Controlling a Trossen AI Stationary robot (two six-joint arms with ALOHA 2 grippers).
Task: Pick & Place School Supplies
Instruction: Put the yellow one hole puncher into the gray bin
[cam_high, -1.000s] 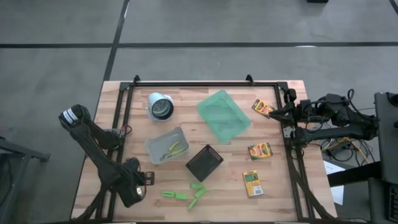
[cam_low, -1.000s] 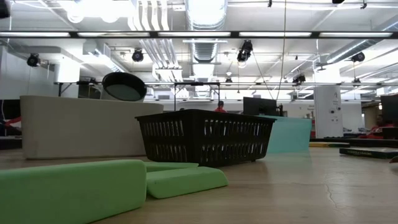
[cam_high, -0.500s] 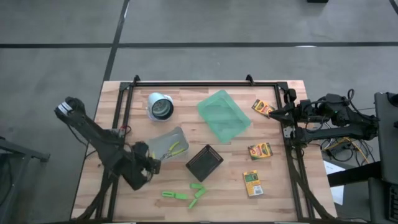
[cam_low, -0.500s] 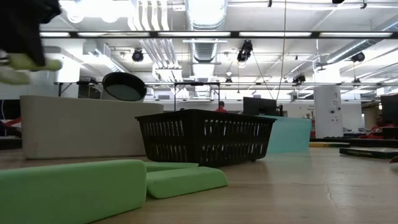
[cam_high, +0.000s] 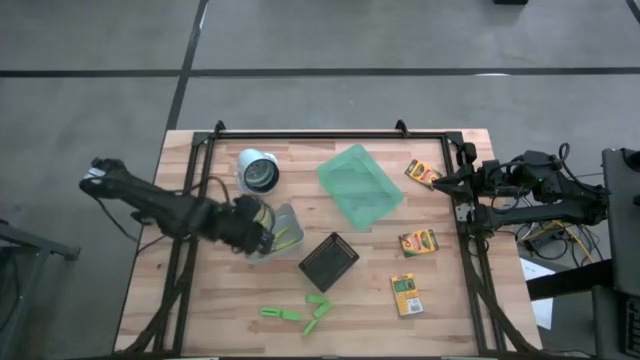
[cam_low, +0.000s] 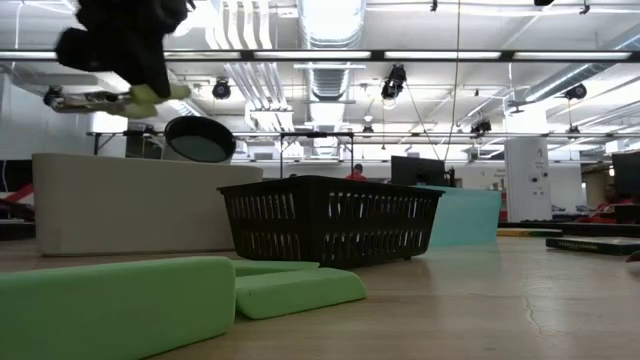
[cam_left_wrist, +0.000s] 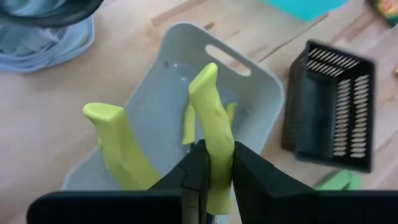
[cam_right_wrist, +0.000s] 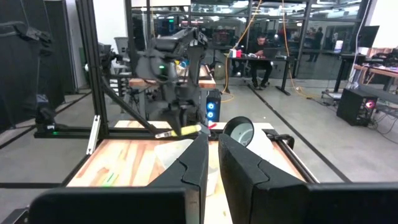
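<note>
- High view: the left gripper (cam_high: 252, 232) hangs over the clear bin (cam_high: 283, 225), placed there, I judge, to drop its pliers among those already inside; green sticks (cam_high: 300, 313) lie near the table's front edge and three crayon boxes (cam_high: 417, 242) sit on the right side, all unpicked; the right gripper (cam_high: 440, 183) waits at the table's right edge
- Low view: the left gripper (cam_low: 135, 95) is well above the table, pliers (cam_low: 155, 96) pinched and roughly level
- Left wrist view: the fingers (cam_left_wrist: 198, 171) clamp one yellow-green handle (cam_left_wrist: 211, 118) so the tool juts forward over the bin (cam_left_wrist: 261, 84); the black basket (cam_left_wrist: 329, 106) stands beside it
- Right wrist view: the right fingers (cam_right_wrist: 239, 165) are pressed together on nothing, parked clear of the work
</note>
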